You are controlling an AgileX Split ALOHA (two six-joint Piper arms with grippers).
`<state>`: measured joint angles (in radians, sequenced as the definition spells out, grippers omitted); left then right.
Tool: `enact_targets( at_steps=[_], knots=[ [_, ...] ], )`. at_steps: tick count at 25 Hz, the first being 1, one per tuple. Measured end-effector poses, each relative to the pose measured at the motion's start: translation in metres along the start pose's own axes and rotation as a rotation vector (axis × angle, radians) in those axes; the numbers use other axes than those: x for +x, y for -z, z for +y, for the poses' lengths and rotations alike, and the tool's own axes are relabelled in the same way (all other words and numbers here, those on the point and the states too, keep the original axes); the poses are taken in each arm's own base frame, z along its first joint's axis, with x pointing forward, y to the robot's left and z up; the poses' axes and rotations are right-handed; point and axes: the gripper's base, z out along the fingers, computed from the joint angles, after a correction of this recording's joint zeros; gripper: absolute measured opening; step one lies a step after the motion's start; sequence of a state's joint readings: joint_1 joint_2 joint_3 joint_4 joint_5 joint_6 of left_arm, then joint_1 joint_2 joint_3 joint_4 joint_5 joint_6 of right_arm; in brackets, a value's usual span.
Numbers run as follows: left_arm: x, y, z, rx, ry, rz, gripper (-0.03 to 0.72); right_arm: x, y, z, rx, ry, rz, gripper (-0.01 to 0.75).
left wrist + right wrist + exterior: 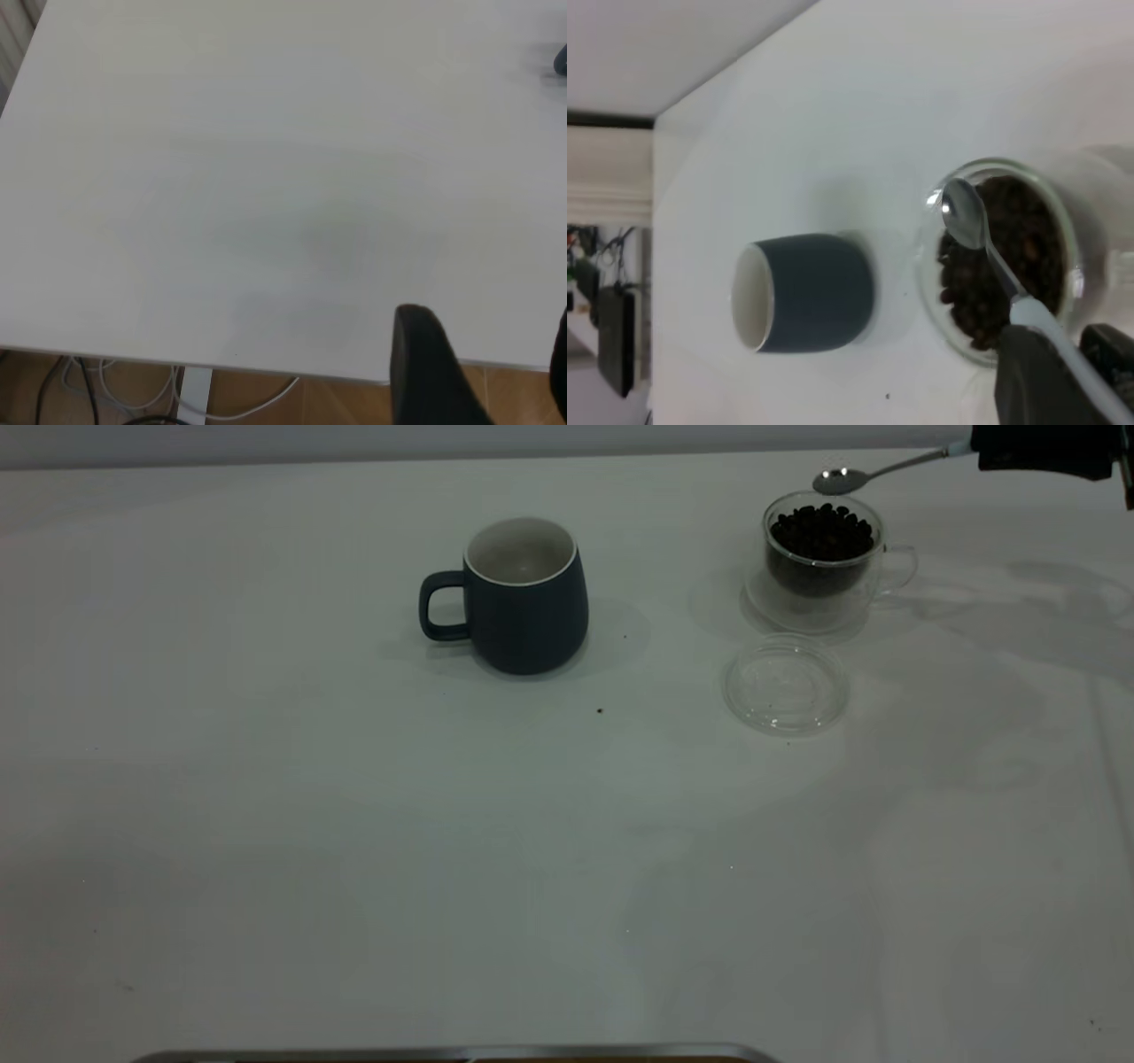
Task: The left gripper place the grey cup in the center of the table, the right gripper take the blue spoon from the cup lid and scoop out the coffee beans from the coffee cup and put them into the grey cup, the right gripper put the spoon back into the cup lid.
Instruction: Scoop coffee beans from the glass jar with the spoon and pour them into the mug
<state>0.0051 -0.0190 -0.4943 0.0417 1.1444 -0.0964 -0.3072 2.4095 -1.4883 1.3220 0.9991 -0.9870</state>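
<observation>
The grey cup (523, 598) stands upright near the table's middle, its handle toward the left and its white inside bare. The glass coffee cup (822, 549), full of dark beans, stands at the back right. Its clear lid (786, 685) lies flat in front of it with nothing on it. My right gripper (1045, 452) is at the top right, shut on the pale handle of the spoon (842, 480). The spoon's bowl hovers just above the coffee cup's far rim and looks empty. The right wrist view shows the gripper (1076, 372), spoon (961, 212), coffee cup (1005, 257) and grey cup (806, 292). My left gripper (492, 372) is open and empty over the table's edge.
A stray bean (600, 710) lies on the white table (354, 824) in front of the grey cup, and a speck (625, 636) lies beside the cup. Cables (133, 390) hang below the table edge in the left wrist view.
</observation>
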Motion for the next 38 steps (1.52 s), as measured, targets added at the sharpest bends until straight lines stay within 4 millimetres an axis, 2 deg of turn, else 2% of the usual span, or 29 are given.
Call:
enact_targets(
  at_steps=[5, 17, 26, 38],
  knots=[
    [0.0, 0.0, 0.0, 0.0, 0.0, 0.0, 0.408, 0.006, -0.008, -0.013, 0.036, -0.029, 0.022, 0.101],
    [0.0, 0.0, 0.0, 0.0, 0.0, 0.0, 0.408, 0.011, -0.022, -0.009, 0.05, -0.017, 0.049, 0.101],
    [0.0, 0.0, 0.0, 0.0, 0.0, 0.0, 0.408, 0.019, -0.031, -0.021, 0.023, -0.062, 0.079, 0.101],
    [0.0, 0.0, 0.0, 0.0, 0.0, 0.0, 0.408, 0.017, -0.024, -0.024, -0.012, -0.092, 0.062, 0.101]
  ],
)
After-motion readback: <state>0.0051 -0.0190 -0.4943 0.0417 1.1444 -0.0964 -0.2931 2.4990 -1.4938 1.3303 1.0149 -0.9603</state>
